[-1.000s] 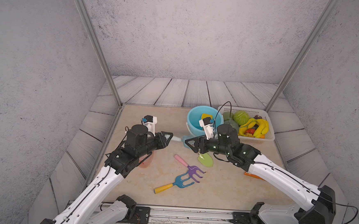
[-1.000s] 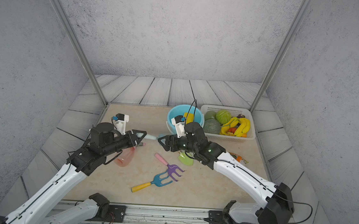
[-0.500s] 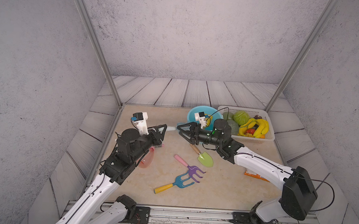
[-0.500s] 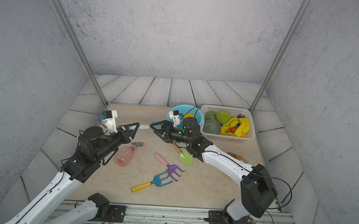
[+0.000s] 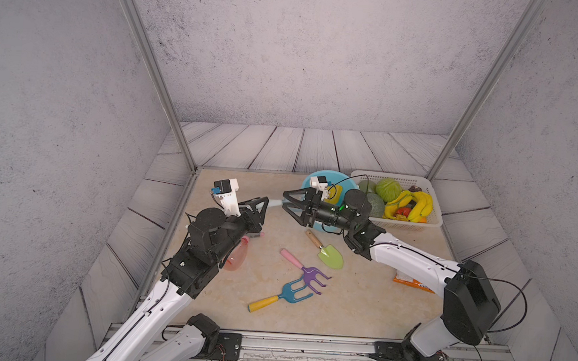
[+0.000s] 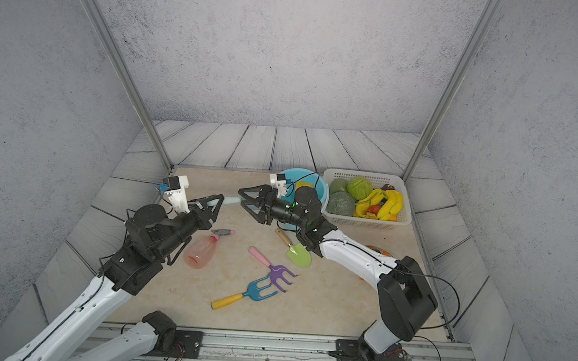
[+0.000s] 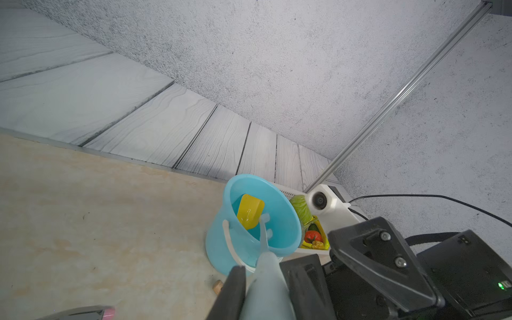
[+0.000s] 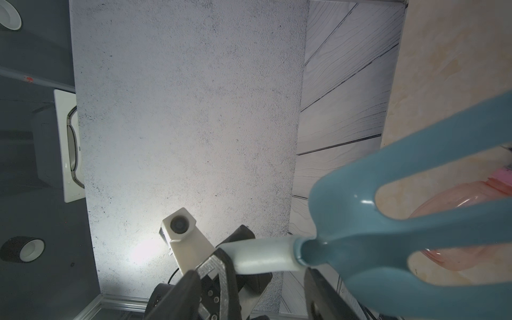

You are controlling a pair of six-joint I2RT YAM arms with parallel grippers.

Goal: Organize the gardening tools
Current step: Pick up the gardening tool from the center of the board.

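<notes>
Left claw (image 5: 264, 203) stays clamped on the teal fork (image 8: 340, 213). Right claw (image 5: 284, 201), jaws apart, has reached its prongs; handover pending.

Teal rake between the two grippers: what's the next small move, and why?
Probably close the right gripper on the head of the teal rake. The left gripper is shut on its pale handle, holding it off the table, and the right wrist view shows the pronged head between the open right jaws. The bucket holding the yellow scoop stands nearer the right gripper.
</notes>
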